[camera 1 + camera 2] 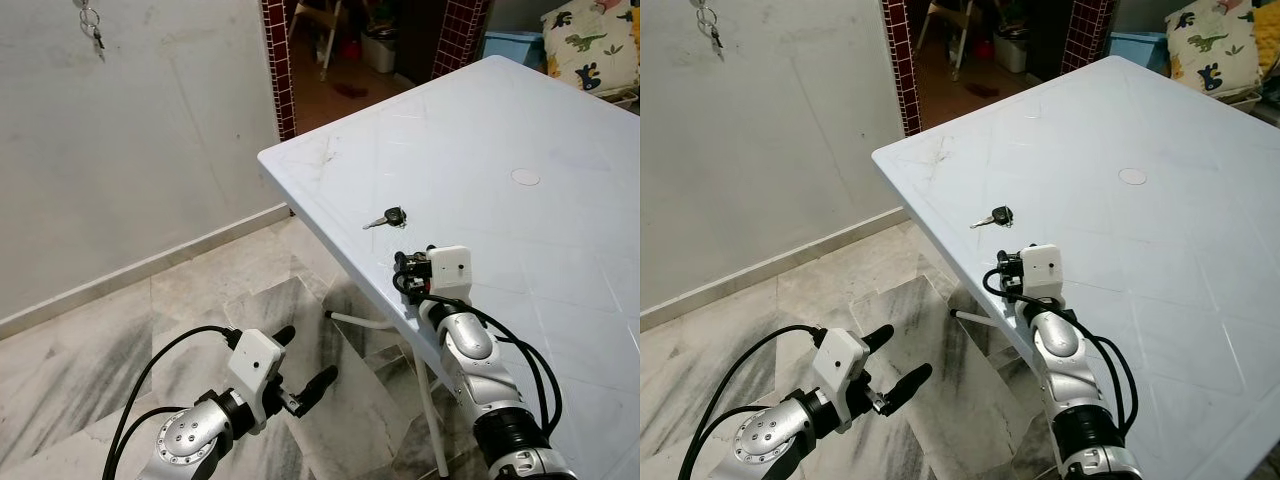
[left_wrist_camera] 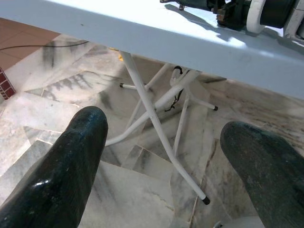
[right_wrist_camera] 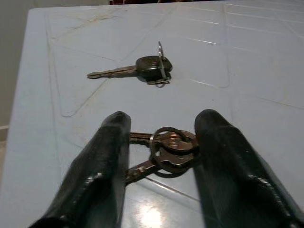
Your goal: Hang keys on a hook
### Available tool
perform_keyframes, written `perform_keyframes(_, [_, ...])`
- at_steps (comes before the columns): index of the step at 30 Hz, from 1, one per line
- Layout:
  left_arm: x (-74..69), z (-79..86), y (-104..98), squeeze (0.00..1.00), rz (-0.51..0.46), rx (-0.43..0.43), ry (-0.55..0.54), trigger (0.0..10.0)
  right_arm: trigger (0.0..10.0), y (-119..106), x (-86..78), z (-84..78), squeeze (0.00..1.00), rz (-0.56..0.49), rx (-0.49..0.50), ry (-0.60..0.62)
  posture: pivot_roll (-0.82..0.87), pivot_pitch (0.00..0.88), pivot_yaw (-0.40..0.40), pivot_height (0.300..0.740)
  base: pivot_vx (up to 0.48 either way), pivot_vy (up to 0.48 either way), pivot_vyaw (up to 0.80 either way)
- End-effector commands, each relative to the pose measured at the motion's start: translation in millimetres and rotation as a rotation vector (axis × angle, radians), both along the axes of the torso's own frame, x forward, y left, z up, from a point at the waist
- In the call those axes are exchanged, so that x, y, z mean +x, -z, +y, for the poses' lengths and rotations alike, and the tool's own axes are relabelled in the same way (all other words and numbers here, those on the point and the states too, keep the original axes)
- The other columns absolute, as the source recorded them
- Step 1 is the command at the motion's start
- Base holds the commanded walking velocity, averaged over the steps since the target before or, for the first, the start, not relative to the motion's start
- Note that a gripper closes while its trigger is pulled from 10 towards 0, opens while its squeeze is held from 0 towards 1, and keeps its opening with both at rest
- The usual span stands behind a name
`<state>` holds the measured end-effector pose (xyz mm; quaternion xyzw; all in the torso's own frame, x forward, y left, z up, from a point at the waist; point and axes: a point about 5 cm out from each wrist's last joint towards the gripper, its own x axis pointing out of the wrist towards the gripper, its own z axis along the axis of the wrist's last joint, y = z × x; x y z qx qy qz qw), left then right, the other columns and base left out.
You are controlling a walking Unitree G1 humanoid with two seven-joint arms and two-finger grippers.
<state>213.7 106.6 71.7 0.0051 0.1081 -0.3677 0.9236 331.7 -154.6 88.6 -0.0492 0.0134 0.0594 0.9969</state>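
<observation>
Ringed metal keys (image 3: 166, 153) between partly closed right end effector (image 3: 161, 142), glossy white table (image 1: 560, 250).

Glossy, smooth plastic is being shown by the table (image 1: 520, 120); dull metal by the keys (image 3: 166, 149); polished veined marble by the floor (image 1: 120, 330).

Right arm stretched forward and up, white wrist block raised, right gripper (image 3: 161, 156) held low with both black fingers (image 3: 102, 166) partly closed. Left arm bent low at the side, cable looped behind the wrist, left gripper (image 1: 303, 365) pointing forward and to the right. Left fingers (image 2: 71, 161) parted wide, nothing between them.
</observation>
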Motion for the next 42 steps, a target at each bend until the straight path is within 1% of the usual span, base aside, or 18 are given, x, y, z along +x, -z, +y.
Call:
perform_keyframes(1, [-0.5,3.0,1,0.00,0.001,0.016,-0.008,10.0,0.0,10,-4.8,-7.7,0.00,0.054,-0.007,0.025,0.04,0.104,0.064,0.740,0.000,0.000,0.00])
perform_keyframes(6, [-1.2,3.2,1,0.00,0.002,0.016,-0.007,10.0,0.0,14,-6.5,-9.1,0.00,0.080,-0.012,0.023,0.04,0.106,0.064,0.740,0.000,0.000,0.00])
perform_keyframes(16, [-1.5,3.5,2,0.00,0.004,0.018,-0.007,10.0,0.0,22,-9.6,-5.9,0.00,0.132,-0.011,-0.005,0.04,0.105,0.066,0.740,0.000,0.000,0.00])
perform_keyframes(23, [-1.3,3.9,3,0.00,0.007,0.018,-0.005,10.0,0.0,20,-8.5,-7.5,0.00,0.127,0.000,0.000,0.04,0.103,0.068,0.740,0.000,0.000,0.00])
perform_keyframes(32, [-1.2,5.0,4,0.00,0.011,0.020,-0.012,10.0,0.0,16,-6.5,-5.7,0.00,0.111,0.020,0.002,0.04,0.094,0.064,0.740,0.000,0.000,0.00])
perform_keyframes(34, [-0.3,6.0,4,0.00,0.010,0.021,-0.022,10.0,0.0,15,-5.9,-6.3,0.00,0.106,0.029,0.007,0.04,0.089,0.063,0.740,0.000,0.000,0.00])
perform_keyframes(40, [0.4,7.3,4,0.00,0.004,0.026,-0.035,10.0,0.0,0,-0.3,-7.8,0.00,0.054,0.110,0.031,0.04,0.083,0.064,0.740,0.000,0.000,0.00])
perform_keyframes(41, [0.4,7.3,4,0.00,0.004,0.026,-0.035,10.0,0.0,0,-0.3,-7.8,0.00,0.054,0.110,0.031,0.04,0.083,0.064,0.740,0.000,0.000,0.00])
perform_keyframes(42, [0.3,7.5,4,0.00,0.004,0.027,-0.037,10.0,0.0,-9,3.3,-6.4,0.00,0.026,0.156,0.030,0.04,0.080,0.064,0.740,0.000,0.000,0.00])
